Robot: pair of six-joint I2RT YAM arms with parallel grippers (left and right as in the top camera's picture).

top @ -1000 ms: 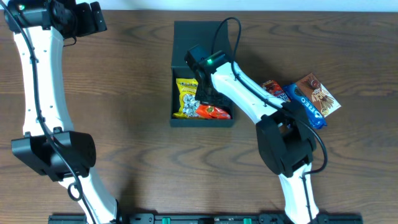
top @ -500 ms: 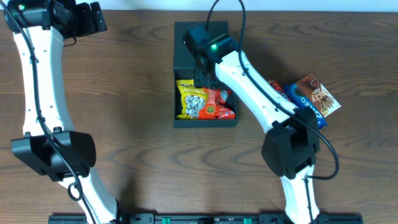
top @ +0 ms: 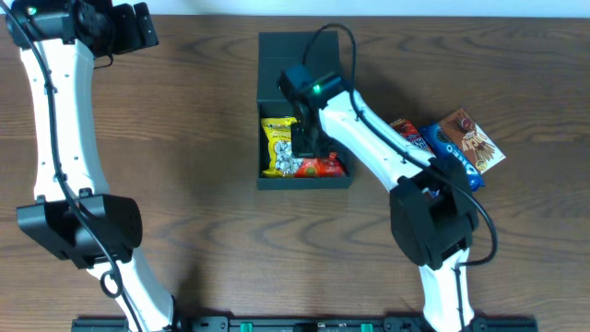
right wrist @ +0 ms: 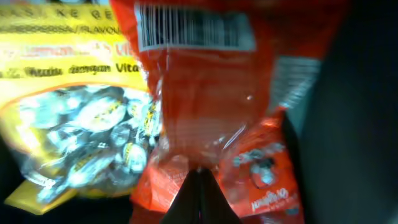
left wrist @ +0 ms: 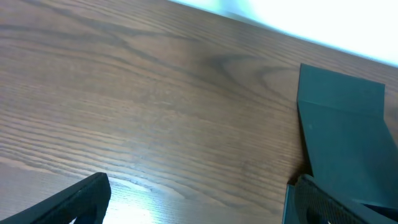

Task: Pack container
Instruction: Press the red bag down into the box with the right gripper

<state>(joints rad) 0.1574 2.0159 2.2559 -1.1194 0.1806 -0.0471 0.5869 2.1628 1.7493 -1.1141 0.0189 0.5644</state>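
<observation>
Surrounding the closed right fingers (right wrist: pixel 190 203), the container (top: pixel 304 183).

Matt cardboard container (top: pixel 277 65), grained wood table (top: pixel 203 138), glossy crinkled plastic orange packet (right wrist: pixel 211 106) and yellow packet (right wrist: pixel 68 93).

Front of container (top: pixel 272 55) full: yellow pkt (top: pixel 277 148), orange pkt (top: pixel 323 168); right arm (top: pixel 369 138) lies across its top. Loose pkts (top: pixel 461 138) toward table (top: pixel 194 138) right edge. Open wood btwn left arm (top: pixel 60 120) & container.
</observation>
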